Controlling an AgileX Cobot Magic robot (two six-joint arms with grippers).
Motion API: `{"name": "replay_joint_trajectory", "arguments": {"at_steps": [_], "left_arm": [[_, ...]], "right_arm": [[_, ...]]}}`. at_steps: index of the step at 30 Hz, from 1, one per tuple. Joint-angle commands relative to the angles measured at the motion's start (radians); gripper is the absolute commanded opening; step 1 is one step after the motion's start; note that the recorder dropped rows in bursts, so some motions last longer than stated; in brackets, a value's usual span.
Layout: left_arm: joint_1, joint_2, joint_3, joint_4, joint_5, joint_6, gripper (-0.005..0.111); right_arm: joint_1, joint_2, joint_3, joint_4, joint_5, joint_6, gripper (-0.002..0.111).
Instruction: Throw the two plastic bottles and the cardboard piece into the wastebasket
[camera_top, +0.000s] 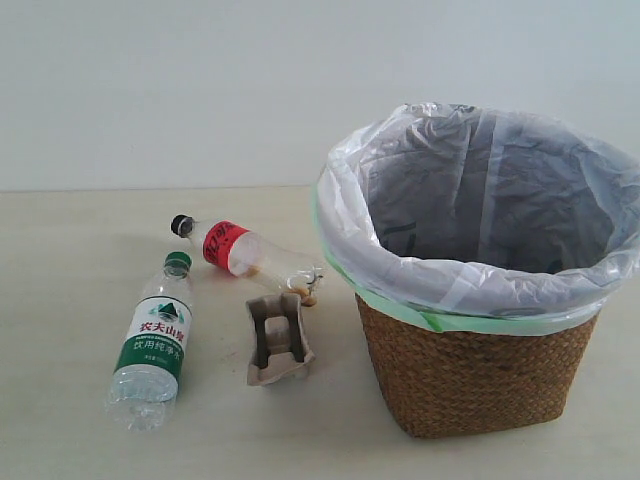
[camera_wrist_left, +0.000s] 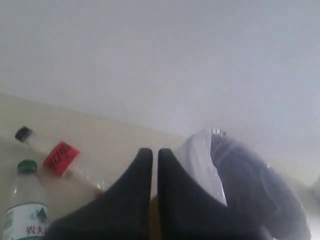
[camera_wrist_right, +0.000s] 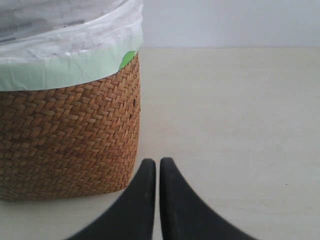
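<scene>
The green-cap bottle (camera_top: 155, 340) lies left of the basket (camera_top: 470, 375), nearer the left fingers (camera_wrist_left: 134, 187), which (like the right fingers (camera_wrist_right: 141, 197)) are pressed together and hold nothing.

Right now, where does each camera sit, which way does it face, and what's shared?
Exterior: off the arms, looking down at the basket, green-cap bottle, red-label bottle and cardboard; no robot part shows.
Left wrist: past its shut left tool toward both bottles and the basket.
Right wrist: low by the table, past its shut right tool at the basket's side.
Shared: all three see the basket.
</scene>
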Motion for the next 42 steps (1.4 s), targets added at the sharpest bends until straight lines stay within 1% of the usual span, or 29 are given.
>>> {"name": "replay_joint_trajectory", "arguments": {"at_steps": [1, 4, 5, 7, 9, 11, 13, 15, 18, 20, 23, 25, 29, 31, 37, 42], "left_arm": [[-0.004, 0.298, -0.293, 0.302, 0.286, -0.216, 0.004], [-0.004, 0.471, -0.451, 0.514, 0.469, -0.348, 0.004], [-0.004, 0.513, -0.481, 0.563, 0.520, -0.374, 0.004], [-0.004, 0.604, -0.527, 0.594, 0.572, -0.393, 0.004], [-0.010, 0.675, -0.534, 0.590, 0.572, -0.389, 0.008], [-0.039, 0.731, -0.529, 0.588, 0.572, -0.386, 0.016], [-0.083, 0.790, -0.522, 0.588, 0.564, -0.378, 0.030], [-0.131, 0.843, -0.522, 0.580, 0.528, -0.378, 0.045], [-0.206, 0.933, -0.522, 0.574, 0.495, -0.421, 0.064], [-0.247, 0.997, -0.522, 0.581, 0.472, -0.421, 0.070], [-0.290, 1.088, -0.522, 0.581, 0.430, -0.424, 0.071], [-0.295, 1.141, -0.522, 0.579, 0.398, -0.442, 0.071], [-0.291, 1.226, -0.522, 0.611, 0.398, -0.486, 0.071], [-0.291, 1.248, -0.522, 0.666, 0.398, -0.514, 0.071], [-0.291, 1.252, -0.522, 0.765, 0.398, -0.600, 0.071], [-0.293, 1.254, -0.522, 0.769, 0.362, -0.599, 0.071]], "right_arm": [[0.002, -0.005, 0.000, -0.002, -0.009, 0.000, 0.000], [0.002, -0.005, 0.000, -0.002, -0.009, 0.000, 0.000], [0.002, -0.005, 0.000, -0.002, -0.009, 0.000, 0.000], [0.002, -0.005, 0.000, -0.002, -0.009, 0.000, 0.000], [0.002, -0.005, 0.000, -0.002, -0.009, 0.000, 0.000], [0.002, -0.005, 0.000, -0.002, -0.009, 0.000, 0.000], [0.002, -0.005, 0.000, -0.002, -0.009, 0.000, 0.000], [0.002, -0.005, 0.000, -0.002, -0.009, 0.000, 0.000], [0.002, -0.005, 0.000, -0.002, -0.009, 0.000, 0.000], [0.002, -0.005, 0.000, -0.002, -0.009, 0.000, 0.000], [0.002, -0.005, 0.000, -0.002, -0.009, 0.000, 0.000], [0.002, -0.005, 0.000, -0.002, -0.009, 0.000, 0.000], [0.002, -0.005, 0.000, -0.002, -0.009, 0.000, 0.000], [0.002, -0.005, 0.000, -0.002, -0.009, 0.000, 0.000], [0.002, -0.005, 0.000, -0.002, -0.009, 0.000, 0.000], [0.002, -0.005, 0.000, -0.002, -0.009, 0.000, 0.000]]}}
